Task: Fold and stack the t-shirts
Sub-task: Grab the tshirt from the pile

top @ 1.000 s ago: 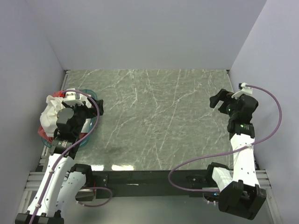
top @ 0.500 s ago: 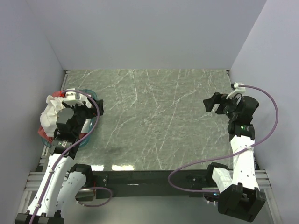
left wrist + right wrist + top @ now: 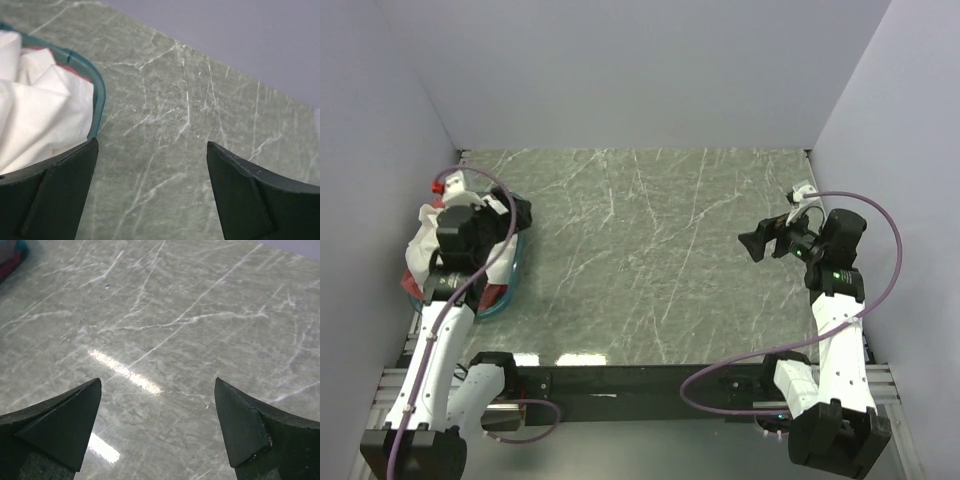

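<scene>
The t-shirts lie crumpled together in a teal basket (image 3: 512, 278) at the table's left edge. The white one (image 3: 422, 250) is on top and shows as bunched white cloth (image 3: 35, 110) in the left wrist view. The salmon-red one peeks out under it (image 3: 492, 296) and along the basket's rim (image 3: 75, 70). My left gripper (image 3: 517, 212) hangs open at the basket's right rim, its jaws (image 3: 152, 145) wide apart over bare table. My right gripper (image 3: 760, 238) is open above the right half of the table, with nothing between its jaws (image 3: 157, 382).
The grey marbled table (image 3: 650, 260) is walled in at the back and on both sides. The basket's rim (image 3: 97, 95) stands just left of my left gripper. A corner of the basket (image 3: 10, 260) shows far off in the right wrist view.
My left gripper has turned and moved back a little along the basket's right rim. My right gripper has moved left, toward the middle of the table. Both stay open.
</scene>
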`<action>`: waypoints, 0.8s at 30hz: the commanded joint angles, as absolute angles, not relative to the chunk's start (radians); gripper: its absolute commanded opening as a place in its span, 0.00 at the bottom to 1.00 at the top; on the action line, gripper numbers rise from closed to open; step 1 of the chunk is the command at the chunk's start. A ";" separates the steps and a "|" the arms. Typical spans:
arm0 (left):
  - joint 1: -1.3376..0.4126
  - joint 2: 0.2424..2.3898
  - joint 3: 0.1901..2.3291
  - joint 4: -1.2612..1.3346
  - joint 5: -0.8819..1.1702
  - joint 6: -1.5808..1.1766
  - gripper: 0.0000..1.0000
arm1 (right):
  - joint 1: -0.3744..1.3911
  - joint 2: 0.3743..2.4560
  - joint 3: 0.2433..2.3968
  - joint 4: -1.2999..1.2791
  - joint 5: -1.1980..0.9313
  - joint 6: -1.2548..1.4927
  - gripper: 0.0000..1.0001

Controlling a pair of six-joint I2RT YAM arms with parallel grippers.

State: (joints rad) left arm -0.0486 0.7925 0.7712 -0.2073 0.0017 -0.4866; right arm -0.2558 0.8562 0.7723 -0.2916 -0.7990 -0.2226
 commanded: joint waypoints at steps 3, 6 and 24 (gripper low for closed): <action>0.043 0.860 0.983 -0.421 -0.076 -0.733 0.97 | -0.242 0.841 0.836 -0.360 -0.858 -0.307 1.00; 0.048 0.905 1.078 -0.601 -0.245 -0.836 0.93 | -0.242 0.859 0.853 -0.396 -0.853 -0.321 1.00; 0.107 1.014 1.095 -0.770 -0.663 -0.963 0.80 | -0.242 0.854 0.857 -0.408 -0.899 -0.316 0.99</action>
